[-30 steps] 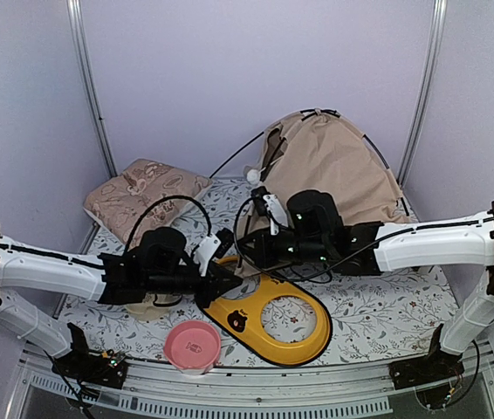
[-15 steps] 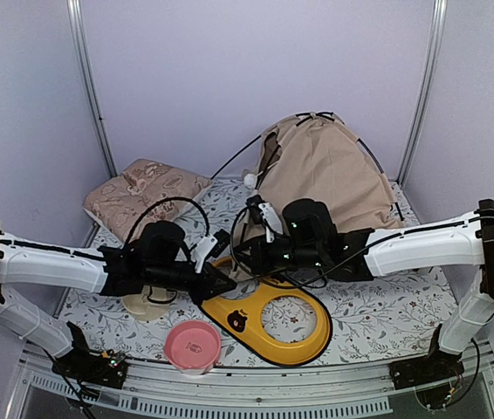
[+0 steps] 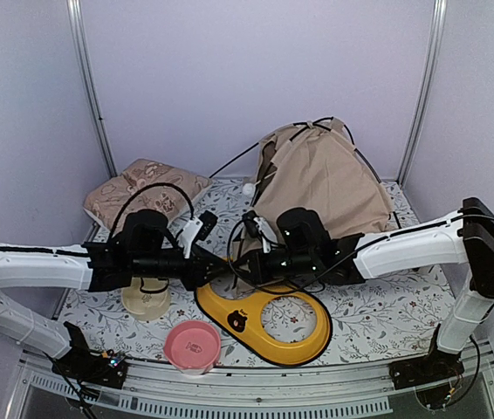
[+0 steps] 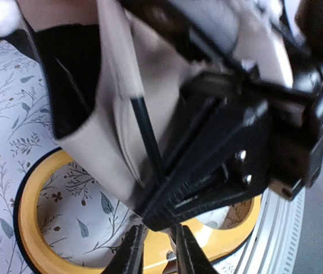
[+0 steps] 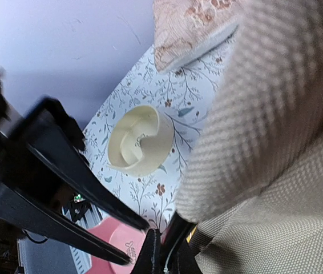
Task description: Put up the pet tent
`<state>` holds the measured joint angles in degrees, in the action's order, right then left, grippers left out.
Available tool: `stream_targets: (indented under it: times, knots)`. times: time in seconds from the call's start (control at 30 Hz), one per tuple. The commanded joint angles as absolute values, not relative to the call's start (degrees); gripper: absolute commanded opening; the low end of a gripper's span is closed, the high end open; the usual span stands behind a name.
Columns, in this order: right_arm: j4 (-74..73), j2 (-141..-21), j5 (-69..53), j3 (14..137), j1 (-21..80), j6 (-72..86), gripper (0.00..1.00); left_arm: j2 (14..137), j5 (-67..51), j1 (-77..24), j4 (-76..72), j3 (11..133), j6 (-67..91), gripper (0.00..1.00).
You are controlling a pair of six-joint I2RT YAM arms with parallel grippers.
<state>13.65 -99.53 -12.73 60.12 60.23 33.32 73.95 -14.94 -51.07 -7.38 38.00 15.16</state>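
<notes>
Over the last second the tent (image 3: pixel 325 179) stays about as tall at the back right of the table (image 3: pixel 378 305), and both arms stay close together at its front lower corner. There the right gripper (image 5: pixel 162 257) has its jaws pressed together on what looks like the end of a black pole (image 4: pixel 145 134), where it leaves the fabric sleeve. The left gripper (image 4: pixel 160 257) faces it just beside, jaws slightly apart and not clearly pinching anything. The step looks like seating that pole. The right arm should hold the end low and steady. The left should take the pole further up and feed it slowly, so the bowed pole neither springs free nor drags the tent onto the yellow ring (image 3: pixel 312 336) just in front. The pillow (image 3: pixel 133 196) lies well apart, back left.
</notes>
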Motion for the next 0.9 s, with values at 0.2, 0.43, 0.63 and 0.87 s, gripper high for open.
stream_targets:
  times: [0.2, 0.43, 0.63, 0.87]
  knots:
    - [10.7, -100.1, -12.0, 59.4, 60.9, 40.7, 0.00, 69.1, -11.1, -48.8, -13.7, 35.6, 15.2, 0.20]
    - [10.8, -98.7, -9.7, 60.2, 59.9, 41.3, 0.00, 68.5, -14.6, -50.7, -15.7, 31.0, 15.9, 0.20]
    - [10.5, -98.8, -10.1, 62.0, 59.6, 41.2, 0.00, 70.5, -13.3, -54.2, -18.3, 29.5, 18.1, 0.27]
    - [10.2, -98.6, -9.9, 63.2, 59.6, 41.2, 0.00, 75.4, -8.3, -56.4, -19.7, 31.8, 20.0, 0.40]
